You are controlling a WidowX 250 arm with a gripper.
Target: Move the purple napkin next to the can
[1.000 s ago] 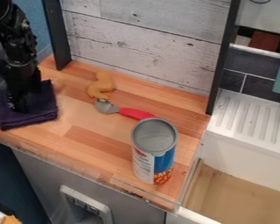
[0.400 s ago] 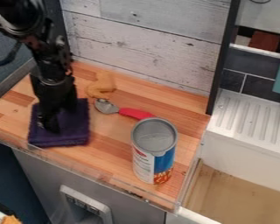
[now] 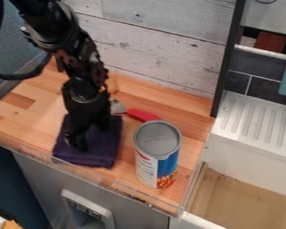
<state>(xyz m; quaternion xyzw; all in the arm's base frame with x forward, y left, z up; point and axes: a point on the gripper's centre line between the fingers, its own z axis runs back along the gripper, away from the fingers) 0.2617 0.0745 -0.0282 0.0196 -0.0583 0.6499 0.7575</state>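
Observation:
The black gripper (image 3: 80, 144) is low over the left half of the folded purple napkin (image 3: 103, 150), its tip down at the cloth. Flat on the wooden counter, the napkin lies just left of the can (image 3: 157, 154), with a narrow strip of wood between them. The can stands upright near the counter's front right corner, grey end up, with a blue, white and red label. Part of the napkin is hidden under the gripper, and how the fingers stand cannot be made out.
Behind the napkin and can lies a spoon with a red handle (image 3: 143, 115), its metal end partly covered by the arm. An orange-tan object (image 3: 112, 85) sits farther back, mostly hidden. A clear ledge runs along the front edge; a white sink (image 3: 253, 154) is at right.
The gripper and the napkin have moved together to the right and toward the front edge, from the far left to beside the can. Can has stayed put; the spoon has shifted slightly to the right.

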